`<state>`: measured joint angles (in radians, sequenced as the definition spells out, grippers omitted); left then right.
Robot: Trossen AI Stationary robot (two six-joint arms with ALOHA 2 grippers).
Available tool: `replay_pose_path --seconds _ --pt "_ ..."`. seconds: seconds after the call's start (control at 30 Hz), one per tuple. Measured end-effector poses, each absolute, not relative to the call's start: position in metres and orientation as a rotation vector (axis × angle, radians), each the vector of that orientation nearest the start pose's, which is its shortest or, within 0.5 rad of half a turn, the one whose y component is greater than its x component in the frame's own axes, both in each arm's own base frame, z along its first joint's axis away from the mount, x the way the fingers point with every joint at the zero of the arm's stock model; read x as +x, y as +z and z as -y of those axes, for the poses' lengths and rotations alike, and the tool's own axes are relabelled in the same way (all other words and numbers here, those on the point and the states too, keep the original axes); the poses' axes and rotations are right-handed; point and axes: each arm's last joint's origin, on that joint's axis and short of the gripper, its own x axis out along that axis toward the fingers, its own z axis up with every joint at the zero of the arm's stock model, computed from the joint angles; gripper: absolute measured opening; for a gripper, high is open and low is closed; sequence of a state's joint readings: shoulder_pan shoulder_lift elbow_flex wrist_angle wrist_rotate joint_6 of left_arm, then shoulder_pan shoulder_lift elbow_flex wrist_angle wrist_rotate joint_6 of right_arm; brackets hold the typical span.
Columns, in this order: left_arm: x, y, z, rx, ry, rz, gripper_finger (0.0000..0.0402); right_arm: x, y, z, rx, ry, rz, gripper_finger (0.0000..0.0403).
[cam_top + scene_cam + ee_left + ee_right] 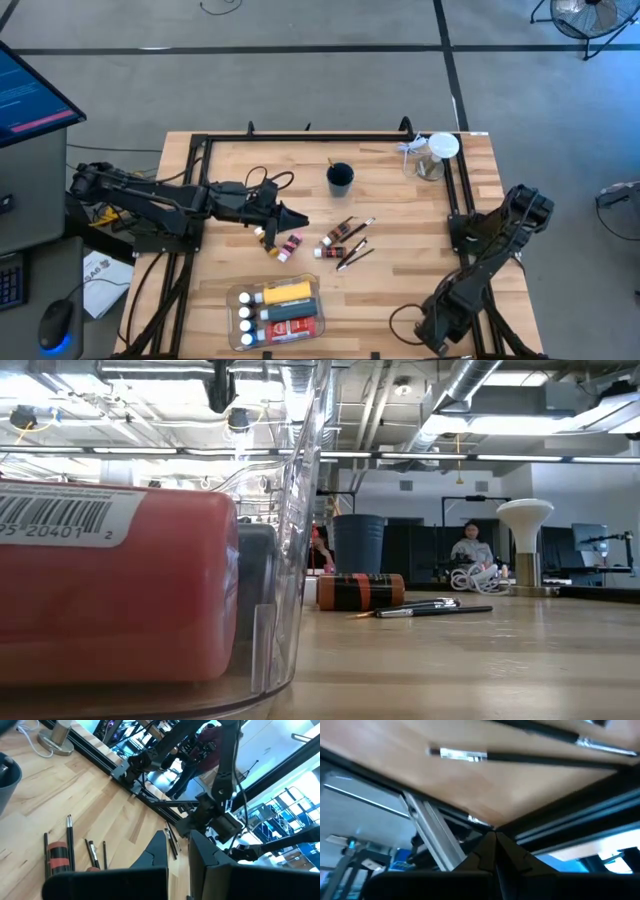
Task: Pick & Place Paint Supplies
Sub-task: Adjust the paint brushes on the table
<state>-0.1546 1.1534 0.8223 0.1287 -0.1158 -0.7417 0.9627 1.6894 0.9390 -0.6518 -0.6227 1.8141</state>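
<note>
Over the table's left half, the left gripper reaches in from the left arm, jaws together and empty, tips just above two small tubes lying loose on the wood; looks like a pause before the next pick, but with the fingers closed it would need to open first. Near the front edge sits the clear bin, already holding a yellow bottle, white-capped bottles and a red-labelled tube, so sorting is judged partly done. Middle of the table: two red-and-black tubes with thin dark-handled brushes beside and around them, all flat and apart from the bin, still to be collected. Behind them stands a dark cup, upright. Far right corner has a clear jar with white lid, not part of the job. At the right edge the right gripper is folded back and still moving, off the work area, jaws pressed together with nothing between them; its wrist view shows only the table edge and frame rail, and a brush farther in, probably one of the middle group.
</note>
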Motion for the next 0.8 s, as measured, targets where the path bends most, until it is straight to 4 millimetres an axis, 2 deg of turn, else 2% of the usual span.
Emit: replay_pose_path --seconds 0.5,0.8 --pt "0.256 0.303 0.036 -0.714 0.054 -0.189 0.0 0.133 0.114 -0.224 0.894 -0.405 -2.064 0.0" --pt "0.256 0.303 0.036 -0.714 0.056 -0.188 0.0 0.143 0.105 -0.205 0.883 -0.386 -2.026 0.0"
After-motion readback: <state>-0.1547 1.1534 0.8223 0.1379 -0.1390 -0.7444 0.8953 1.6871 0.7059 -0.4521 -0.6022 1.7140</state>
